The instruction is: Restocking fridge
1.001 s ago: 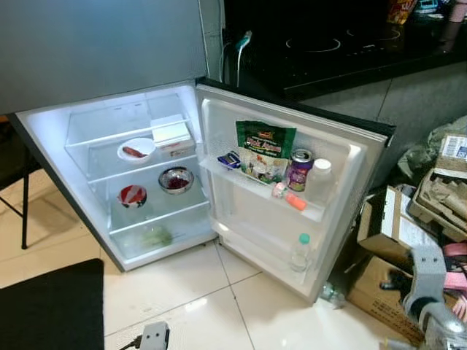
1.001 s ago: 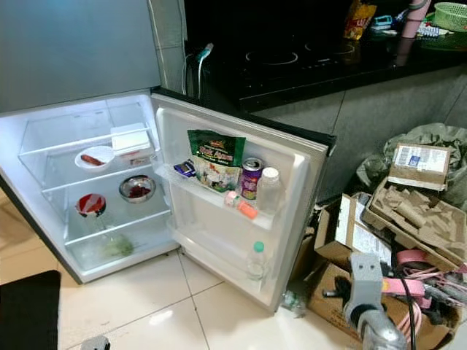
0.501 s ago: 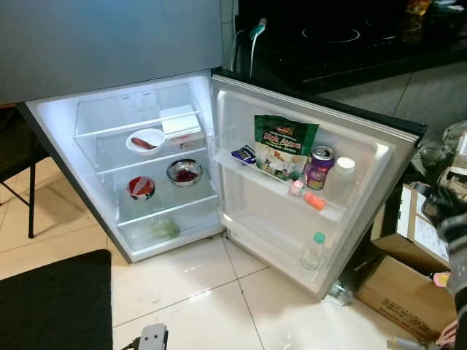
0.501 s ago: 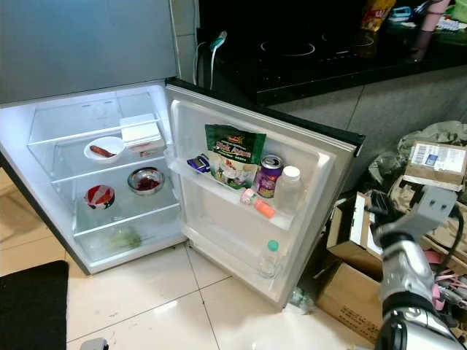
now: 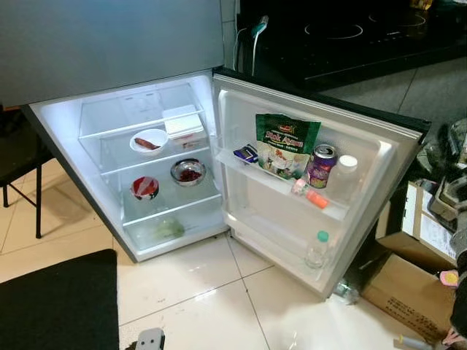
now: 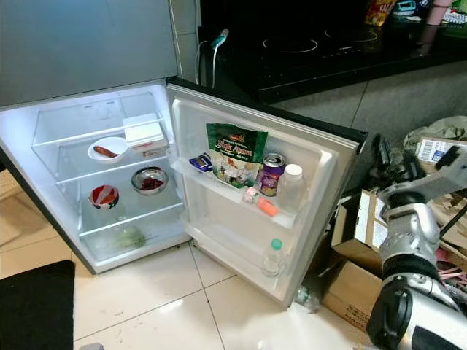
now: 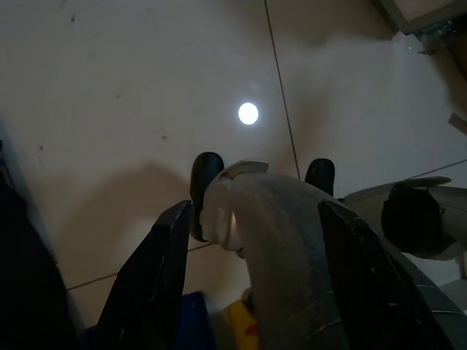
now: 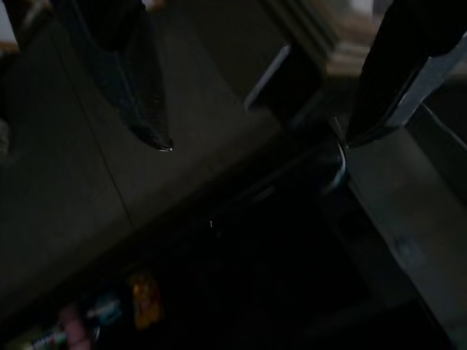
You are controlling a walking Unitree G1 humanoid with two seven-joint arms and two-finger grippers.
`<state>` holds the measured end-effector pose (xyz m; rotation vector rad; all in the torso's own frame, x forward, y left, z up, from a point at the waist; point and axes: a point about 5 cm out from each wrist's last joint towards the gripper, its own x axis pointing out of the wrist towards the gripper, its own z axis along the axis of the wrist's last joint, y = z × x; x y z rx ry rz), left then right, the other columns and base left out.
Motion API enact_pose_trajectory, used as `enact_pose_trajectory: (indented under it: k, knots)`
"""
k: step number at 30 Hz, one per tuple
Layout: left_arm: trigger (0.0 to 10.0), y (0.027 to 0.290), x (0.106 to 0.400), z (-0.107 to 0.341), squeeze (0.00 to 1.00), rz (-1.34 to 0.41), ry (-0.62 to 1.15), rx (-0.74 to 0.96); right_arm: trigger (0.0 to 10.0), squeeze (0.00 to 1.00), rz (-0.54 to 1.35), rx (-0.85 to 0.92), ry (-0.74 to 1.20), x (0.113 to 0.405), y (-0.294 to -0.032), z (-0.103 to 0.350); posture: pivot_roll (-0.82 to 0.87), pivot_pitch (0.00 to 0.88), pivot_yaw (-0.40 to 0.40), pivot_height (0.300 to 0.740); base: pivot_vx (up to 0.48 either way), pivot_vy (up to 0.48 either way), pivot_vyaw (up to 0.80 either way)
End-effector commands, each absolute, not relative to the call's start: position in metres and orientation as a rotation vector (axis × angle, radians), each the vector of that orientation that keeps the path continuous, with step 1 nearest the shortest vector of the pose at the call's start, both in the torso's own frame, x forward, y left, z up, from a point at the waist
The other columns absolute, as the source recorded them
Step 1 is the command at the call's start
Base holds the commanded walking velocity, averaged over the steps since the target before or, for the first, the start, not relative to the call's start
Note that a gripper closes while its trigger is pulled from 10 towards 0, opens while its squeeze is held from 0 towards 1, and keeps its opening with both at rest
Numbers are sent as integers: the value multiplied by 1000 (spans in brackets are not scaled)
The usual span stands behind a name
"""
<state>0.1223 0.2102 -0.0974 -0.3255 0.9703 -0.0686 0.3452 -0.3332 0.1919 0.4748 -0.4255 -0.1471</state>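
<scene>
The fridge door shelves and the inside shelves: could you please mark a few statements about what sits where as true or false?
1. A green snack bag stands on the upper shelf of the open fridge door. True.
2. The can stands between the green snack bag and a white-capped bottle. True.
3. The fridge door is shut. False: it stands wide open.
4. The small green-capped bottle sits on the upper door shelf. False: it is in the lower door shelf.
5. The metal bowl sits on the shelf below the white bowl. True.
</scene>
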Motion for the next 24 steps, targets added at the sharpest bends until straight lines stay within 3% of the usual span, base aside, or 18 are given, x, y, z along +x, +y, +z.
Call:
enact_pose_trajectory:
  k: [1, 7, 8, 9, 22, 23, 24]
  knots:
    - [10000, 218, 120, -97, 0, -66, 976, -305, 10000, 0, -165, 512, -422, 345, -335, 190, -25, 0, 23, 740, 0, 0, 0]
    - [10000, 218, 122, -96, 0, -75, 967, -307, 10000, 0, -211, 480, -349, 350, -333, 187, -28, 0, 29, 740, 0, 0, 0]
    - [10000, 218, 123, -95, 0, -79, 966, -307, 2078, 0, -230, 438, -292, 351, -331, 183, -28, 0, 32, 740, 0, 0, 0]
    - [10000, 217, 123, -95, 0, -83, 965, -308, 0, 0, -241, 421, -266, 352, -329, 180, -29, 0, 32, 740, 0, 0, 0]
    - [10000, 218, 124, -95, 0, -91, 961, -306, 0, 0, -222, 385, -210, 358, -320, 178, -21, 0, 34, 740, 0, 0, 0]
    - [10000, 218, 124, -94, 0, -91, 961, -306, 2510, 0, -192, 379, -216, 360, -317, 180, -22, 0, 35, 740, 0, 0, 0]
    - [10000, 218, 124, -94, 0, -91, 961, -306, 2510, 0, -192, 379, -216, 360, -317, 180, -22, 0, 35, 740, 0, 0, 0]
